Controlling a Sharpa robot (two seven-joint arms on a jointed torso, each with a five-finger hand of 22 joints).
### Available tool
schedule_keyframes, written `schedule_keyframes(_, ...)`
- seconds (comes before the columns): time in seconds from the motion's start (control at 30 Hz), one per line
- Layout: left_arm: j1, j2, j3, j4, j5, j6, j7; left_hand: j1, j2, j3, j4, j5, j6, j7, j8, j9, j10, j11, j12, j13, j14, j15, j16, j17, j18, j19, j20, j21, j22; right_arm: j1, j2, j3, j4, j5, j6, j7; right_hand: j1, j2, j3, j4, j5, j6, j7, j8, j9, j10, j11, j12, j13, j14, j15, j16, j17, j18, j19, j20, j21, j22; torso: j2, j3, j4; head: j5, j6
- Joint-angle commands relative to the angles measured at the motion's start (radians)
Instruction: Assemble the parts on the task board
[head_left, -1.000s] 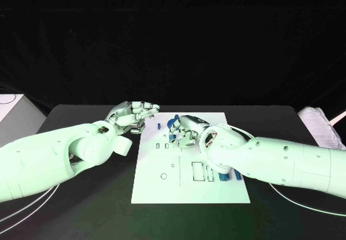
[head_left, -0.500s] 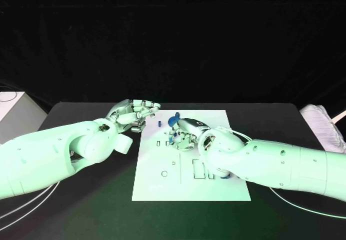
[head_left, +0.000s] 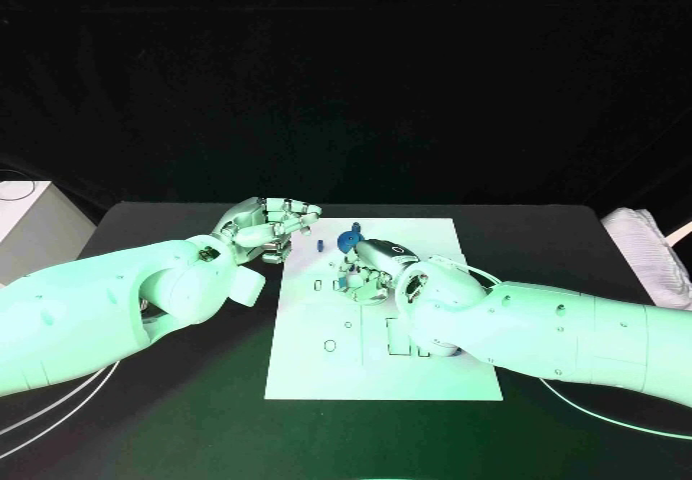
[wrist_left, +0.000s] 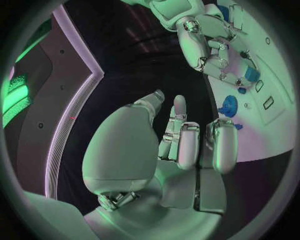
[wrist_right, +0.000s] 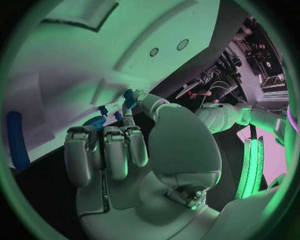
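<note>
While at the task board (head_left: 378, 382), left hand (head_left: 270, 228) curled empty, right hand (head_left: 369, 268) fingers (wrist_right: 116, 150) pinching a blue part (wrist_left: 252, 75).

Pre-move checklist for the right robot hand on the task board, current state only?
1. Right robot hand over the task board: ok.
2. Small blue part at its fingertips: ok in the left wrist view; grip firmness cannot tell.
3. Blue gear on the board's far edge, apart from the right robot hand: ok.
4. Left robot hand off the board at its left far corner, fingers curled, holding nothing: ok.
5. Target slot under the right robot hand: cannot tell, hidden.
6. Rectangular slots unfilled: ok.
</note>
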Motion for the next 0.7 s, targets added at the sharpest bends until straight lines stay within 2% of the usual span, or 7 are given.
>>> schedule_keyframes(0.03, 0.001, 0.001, 0.001, 0.002, -0.006, 0.003, 0.000, -0.010, -0.001, 0.001, 0.002, 0.000, -0.002, -0.001, -0.002, 0.001, -0.010, 0.000, 0.003, 0.001, 0.051, -0.001, 0.001, 0.134, -0.012, 0.006, -0.002, 0.005, 0.034, -0.001, 0.003, 0.000, -0.006, -0.019, -0.003, -0.005, -0.002, -0.001, -0.001, -0.005, 0.004, 0.005, -0.002, 0.024, 0.038, 0.045, 0.001, -0.004, 0.186, 0.098, 0.008, -0.005, 0.245, -0.013, 0.069, 0.005, -0.007, 0.222, 0.000, -0.0006, -0.0005, 0.001, -0.001)
schedule_keyframes(0.4, 0.001, -0.001, 0.000, 0.003, -0.006, 0.005, -0.001, -0.010, -0.001, 0.001, 0.002, 0.000, -0.002, -0.001, -0.002, 0.001, -0.010, 0.000, 0.003, 0.001, 0.051, -0.001, 0.001, 0.134, -0.012, 0.006, -0.002, 0.005, 0.034, -0.002, 0.005, -0.001, -0.023, -0.015, 0.009, -0.008, -0.005, -0.003, -0.001, -0.004, 0.004, 0.003, -0.001, 0.023, 0.038, 0.044, 0.002, -0.006, 0.184, 0.098, 0.009, -0.005, 0.244, -0.013, 0.069, 0.006, -0.008, 0.222, -0.001, -0.0001, -0.0013, 0.002, -0.006)
schedule_keyframes(0.7, 0.001, -0.002, 0.000, 0.004, -0.006, 0.005, -0.003, -0.011, 0.000, 0.001, 0.003, 0.000, -0.002, 0.000, -0.002, 0.001, -0.011, 0.000, 0.005, 0.002, 0.051, -0.001, 0.001, 0.134, -0.012, 0.007, -0.001, 0.006, 0.036, -0.003, 0.005, -0.001, -0.027, -0.009, 0.016, -0.006, -0.016, -0.013, -0.005, -0.004, 0.003, -0.002, 0.002, 0.022, 0.038, 0.041, 0.004, -0.011, 0.181, 0.097, 0.011, -0.007, 0.242, -0.012, 0.066, 0.008, -0.013, 0.219, 0.000, 0.0002, -0.0020, 0.002, -0.007)
